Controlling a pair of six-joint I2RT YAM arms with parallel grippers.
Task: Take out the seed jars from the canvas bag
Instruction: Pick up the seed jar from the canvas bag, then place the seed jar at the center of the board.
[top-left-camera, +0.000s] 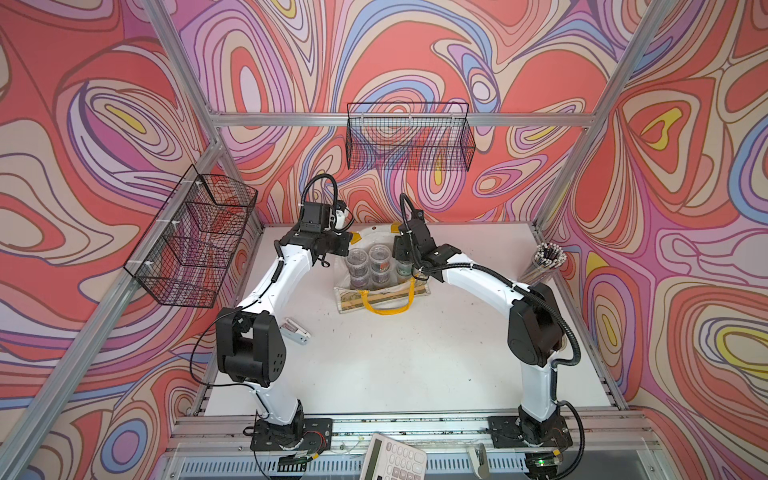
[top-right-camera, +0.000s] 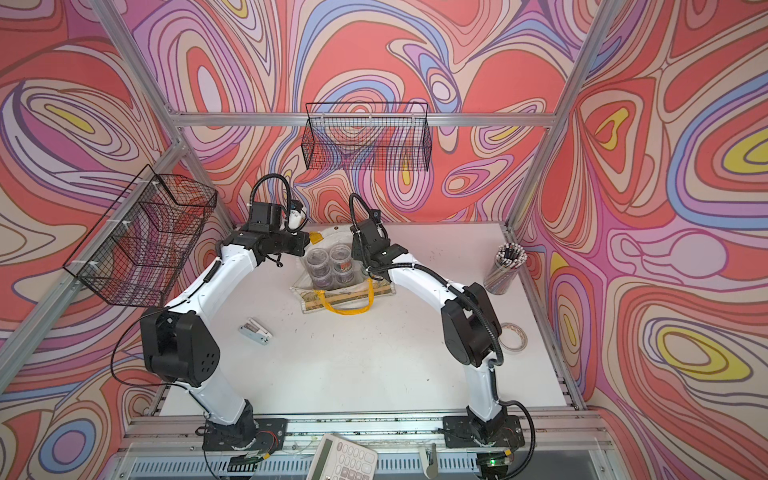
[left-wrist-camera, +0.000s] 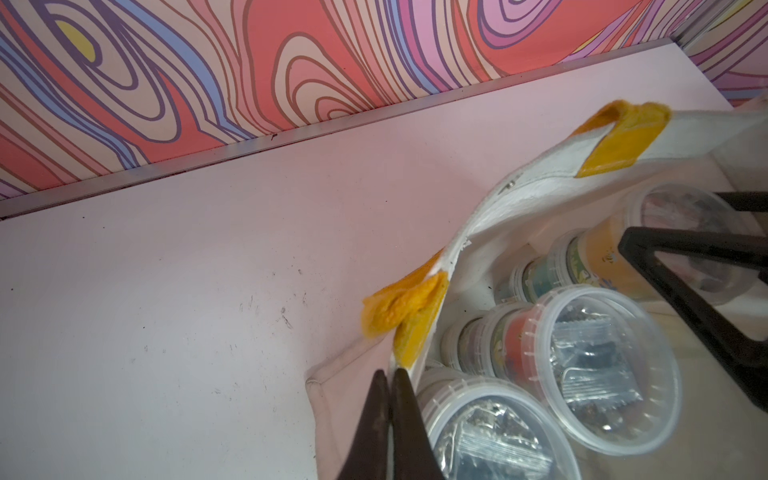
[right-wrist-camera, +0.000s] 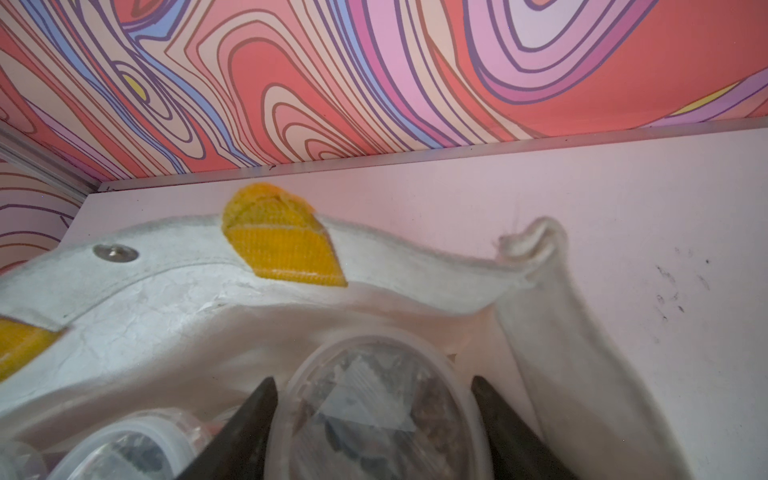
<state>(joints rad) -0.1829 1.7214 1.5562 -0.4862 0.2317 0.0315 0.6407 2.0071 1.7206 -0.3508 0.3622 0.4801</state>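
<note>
The canvas bag (top-left-camera: 353, 301) lay under both grippers. The left gripper (left-wrist-camera: 390, 374) was pinched shut on its rim, with seed jars (left-wrist-camera: 602, 365) just beside it. The right gripper (right-wrist-camera: 374, 379) straddled one jar (right-wrist-camera: 374, 419); whether it was clamped was unclear. Only the wrist views showed the jaws up close.

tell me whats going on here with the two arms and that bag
The left end effector is shut on the rim of the canvas bag, apparently holding it open. The right end effector reaches inside, its fingers either side of one seed jar; whether they press on it yet is unclear. The other seed jars sit in the bag, none out on the table.
</note>
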